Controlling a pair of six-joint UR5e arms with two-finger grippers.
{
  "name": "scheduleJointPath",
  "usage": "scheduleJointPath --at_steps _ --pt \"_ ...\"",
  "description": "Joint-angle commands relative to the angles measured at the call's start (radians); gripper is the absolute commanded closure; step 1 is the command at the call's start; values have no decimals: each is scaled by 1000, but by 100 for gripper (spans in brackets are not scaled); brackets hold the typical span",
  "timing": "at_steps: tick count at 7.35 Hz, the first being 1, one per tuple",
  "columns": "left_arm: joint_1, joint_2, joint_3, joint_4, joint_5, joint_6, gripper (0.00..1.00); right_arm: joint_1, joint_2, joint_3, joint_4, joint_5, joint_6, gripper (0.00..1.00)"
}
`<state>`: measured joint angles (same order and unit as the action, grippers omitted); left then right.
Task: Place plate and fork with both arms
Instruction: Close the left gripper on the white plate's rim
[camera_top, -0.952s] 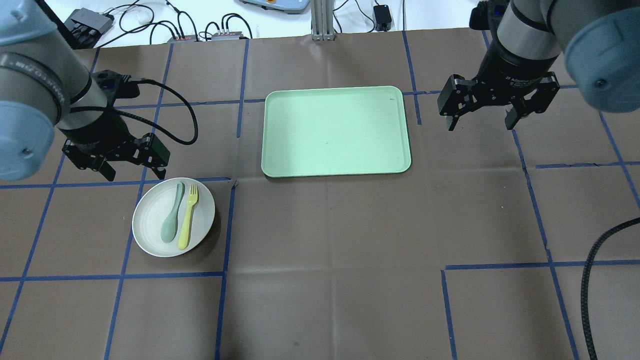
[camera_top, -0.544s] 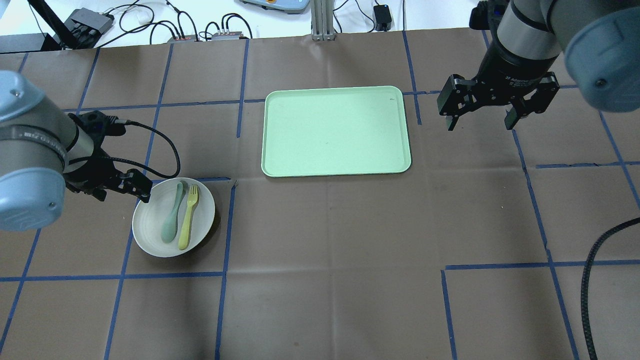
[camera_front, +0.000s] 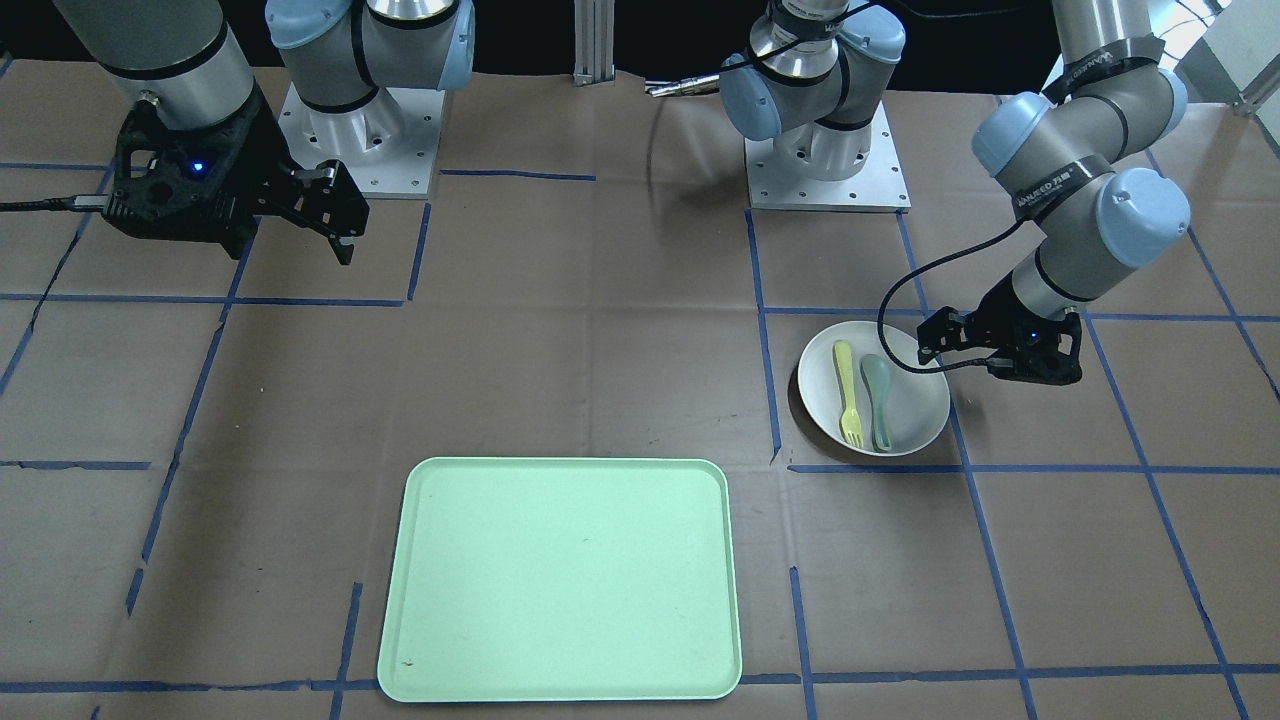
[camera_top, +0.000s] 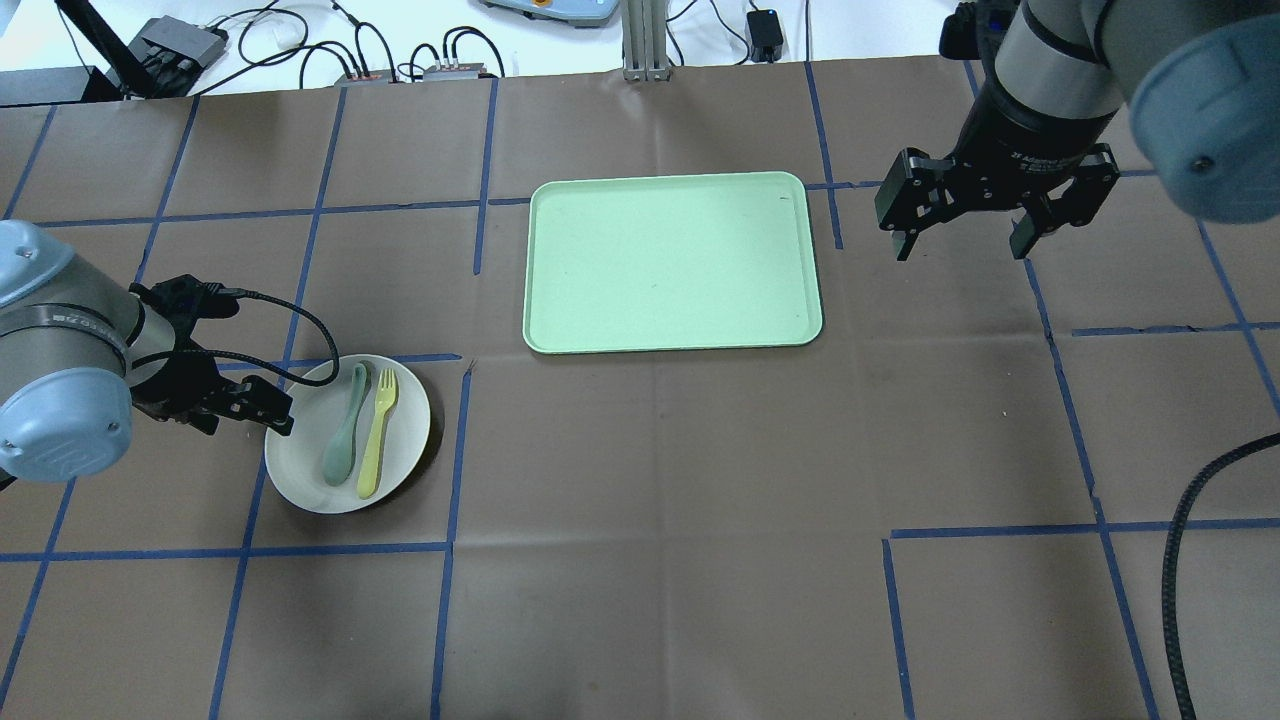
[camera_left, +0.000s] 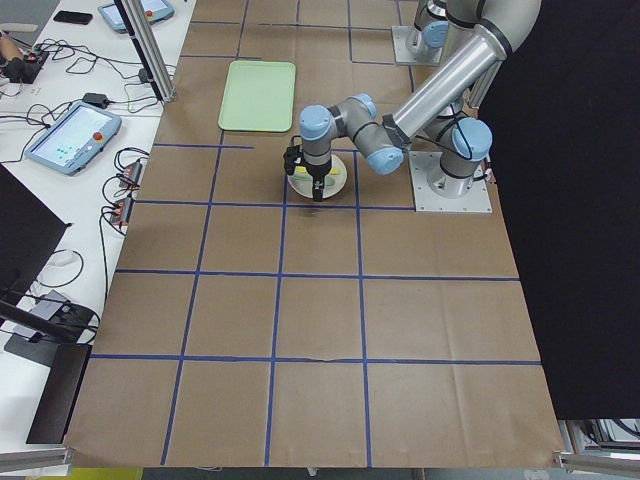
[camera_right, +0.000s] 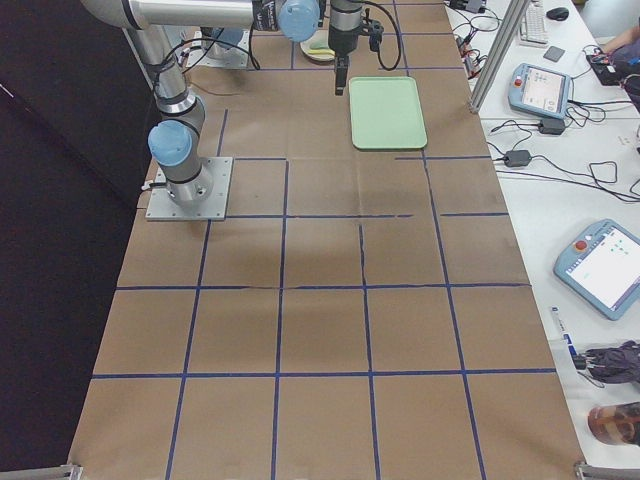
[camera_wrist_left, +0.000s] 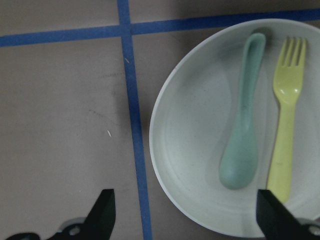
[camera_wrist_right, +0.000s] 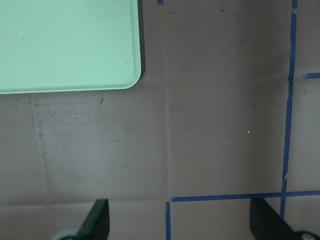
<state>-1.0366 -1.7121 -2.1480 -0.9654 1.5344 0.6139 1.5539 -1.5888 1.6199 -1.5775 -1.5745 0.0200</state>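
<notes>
My left pincer (camera_top: 250, 405) is spread open and low at the rim of the plate (camera_top: 300, 470). The plate sits on the table well off the left side of the tray (camera_top: 670, 260), nearer my base, with the fork (camera_top: 378, 432) and a spoon (camera_top: 345, 435) side by side in it. My right pincer (camera_top: 960, 248), open and empty, hangs just off the tray's right edge. I judge this the approach to the plate; next I must pinch its rim without tipping the fork out.

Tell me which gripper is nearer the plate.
Left. The left gripper is open, straddling the rim of the plate; the right gripper hangs far off, past the opposite end of the tray.
</notes>
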Motion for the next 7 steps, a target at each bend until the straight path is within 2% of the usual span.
scheduleJointPath --at_steps 1,2,4,5,6,7 --pt "36 -50 4 14 -78 -3 0 0 0 0 1 -1 0 0" --pt "38 -54 1 27 -139 -28 0 0 0 0 1 -1 0 0" --pt "38 -86 2 59 -142 -14 0 0 0 0 1 -2 0 0" --pt "38 -98 -1 85 -142 -10 4 0 0 0 1 -2 0 0" --pt "38 -97 -3 85 -142 -10 15 0 0 0 1 -1 0 0" --pt "38 -97 -1 85 -140 -10 32 -2 0 0 1 -1 -2 0"
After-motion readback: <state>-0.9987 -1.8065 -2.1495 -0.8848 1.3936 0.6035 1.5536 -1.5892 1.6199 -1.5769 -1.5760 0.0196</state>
